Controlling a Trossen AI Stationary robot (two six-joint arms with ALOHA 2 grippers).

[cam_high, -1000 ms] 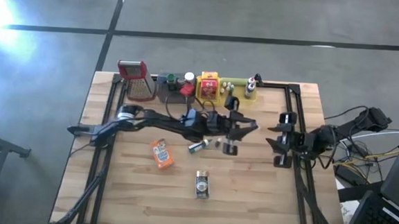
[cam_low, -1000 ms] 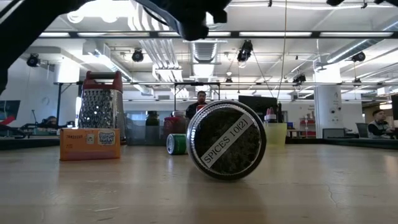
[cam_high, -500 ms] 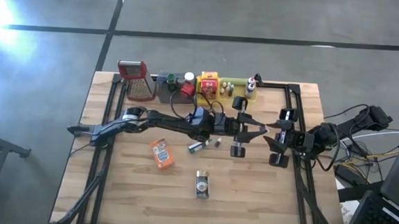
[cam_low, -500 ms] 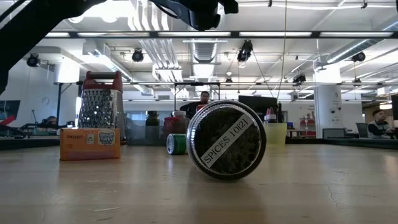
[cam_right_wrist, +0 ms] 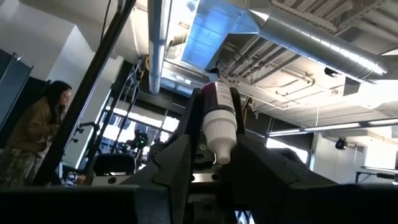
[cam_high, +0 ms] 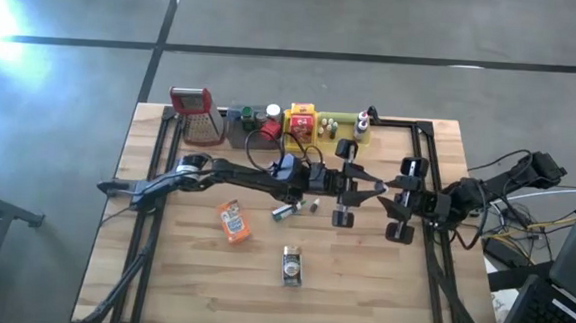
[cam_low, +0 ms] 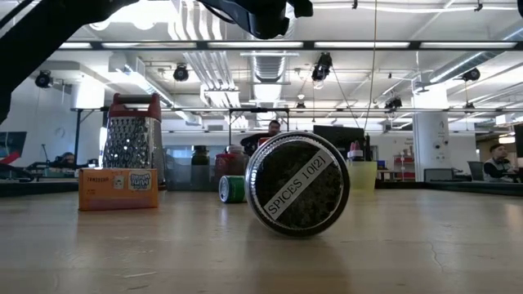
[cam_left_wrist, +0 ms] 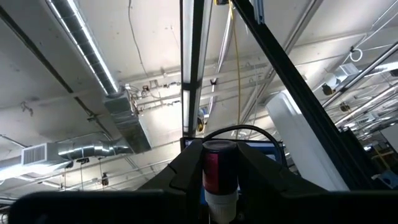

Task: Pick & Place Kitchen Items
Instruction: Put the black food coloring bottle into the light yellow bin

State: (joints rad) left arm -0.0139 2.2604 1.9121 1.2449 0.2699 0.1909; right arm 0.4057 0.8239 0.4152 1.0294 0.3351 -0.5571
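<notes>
A tiny bottle (cam_left_wrist: 220, 163) with a dark red top and a white lower part (cam_right_wrist: 219, 134) is in the air above the table's right part. My left gripper (cam_high: 368, 189) and my right gripper (cam_high: 386, 196) meet there, both tipped upward, and each wrist view shows the bottle between that arm's own fingers. From above the bottle's end shows between the fingertips. A dark spice jar (cam_high: 292, 265) lies on its side near the front, showing its round end (cam_low: 298, 184). An orange packet (cam_high: 232, 221) and a small bottle (cam_high: 283, 211) lie on the wood. My left gripper pinches the bottle's dark red upper part (cam_left_wrist: 211, 168) between its two fingertips, coming slanting up from the table's left. The bottle is upside down and lifted clear. My right gripper has its two fingers on either side of the bottle, not yet closed on it, slanting up from the table's right.
At the far edge stand a red-topped grater (cam_high: 201, 116), a grey tray (cam_high: 245, 127), a yellow tray (cam_high: 302, 125) and a green tray (cam_high: 355, 126) holding small items. A black frame rail (cam_high: 431, 190) runs along the right side. A person (cam_right_wrist: 37, 124) stands beyond the table.
My left gripper has gone toward the table's right edge and upward, up to my right gripper, then kept still. The things on the table have not moved.
</notes>
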